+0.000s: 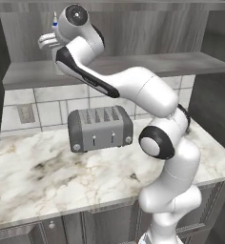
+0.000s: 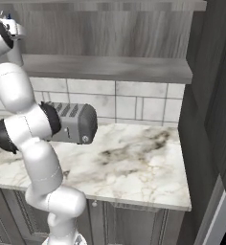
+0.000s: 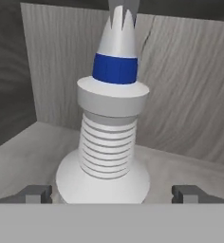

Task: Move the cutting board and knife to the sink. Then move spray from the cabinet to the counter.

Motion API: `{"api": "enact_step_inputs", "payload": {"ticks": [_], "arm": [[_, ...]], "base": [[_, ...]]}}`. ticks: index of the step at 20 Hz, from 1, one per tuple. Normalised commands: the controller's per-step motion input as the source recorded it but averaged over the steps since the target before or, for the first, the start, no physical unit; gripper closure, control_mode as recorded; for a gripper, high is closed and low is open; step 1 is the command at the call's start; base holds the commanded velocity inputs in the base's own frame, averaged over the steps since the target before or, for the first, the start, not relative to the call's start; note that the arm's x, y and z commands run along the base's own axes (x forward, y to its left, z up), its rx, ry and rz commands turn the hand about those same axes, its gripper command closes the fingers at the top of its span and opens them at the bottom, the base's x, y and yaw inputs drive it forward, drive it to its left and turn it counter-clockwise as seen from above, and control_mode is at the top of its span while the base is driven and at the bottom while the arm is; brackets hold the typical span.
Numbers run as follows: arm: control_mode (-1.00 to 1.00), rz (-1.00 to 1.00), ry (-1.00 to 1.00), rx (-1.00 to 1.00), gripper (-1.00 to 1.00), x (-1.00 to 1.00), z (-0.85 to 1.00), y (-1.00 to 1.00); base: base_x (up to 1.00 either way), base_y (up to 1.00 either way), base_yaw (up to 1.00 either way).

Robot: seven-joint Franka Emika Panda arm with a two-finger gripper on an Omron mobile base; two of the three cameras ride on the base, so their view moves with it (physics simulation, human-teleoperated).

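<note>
The spray (image 3: pixel 112 118) stands upright on the cabinet shelf (image 3: pixel 190 166), a pale ribbed bottle with a blue band under its white nozzle. My gripper (image 3: pixel 112 193) is open. Its two dark fingertips (image 3: pixel 35 192) flank the bottle's wide base without touching it. In the left base view the arm reaches up to the shelf (image 1: pixel 157 64), and the blue-and-white nozzle of the spray (image 1: pixel 55 20) peeks out just above the hand. The white marble counter (image 1: pixel 62 167) lies below. The cutting board, knife and sink are out of view.
A grey toaster (image 1: pixel 100 127) sits on the counter against the tiled wall, under the arm. The cabinet's back and side walls (image 3: pixel 47 71) close in behind the bottle. A dark tall panel (image 2: pixel 210 95) bounds the counter's right end.
</note>
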Motion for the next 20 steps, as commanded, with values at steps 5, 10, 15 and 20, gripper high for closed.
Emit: {"api": "enact_step_inputs", "payload": {"ticks": [5,10,15,20], "arm": [[-1.0,0.0,0.0,0.0,-1.0,0.2,0.0,0.12],[-1.0,0.0,0.0,0.0,-1.0,0.23,-0.02,0.13],[-1.0,0.0,0.0,0.0,1.0,0.08,-0.02,0.15],[-1.0,-0.01,-0.01,0.0,1.0,-0.1,0.0,0.0]], "base": [[0.0,0.0,0.0],[0.0,0.0,0.0],[0.0,0.0,0.0],[0.0,0.0,0.0]]}}
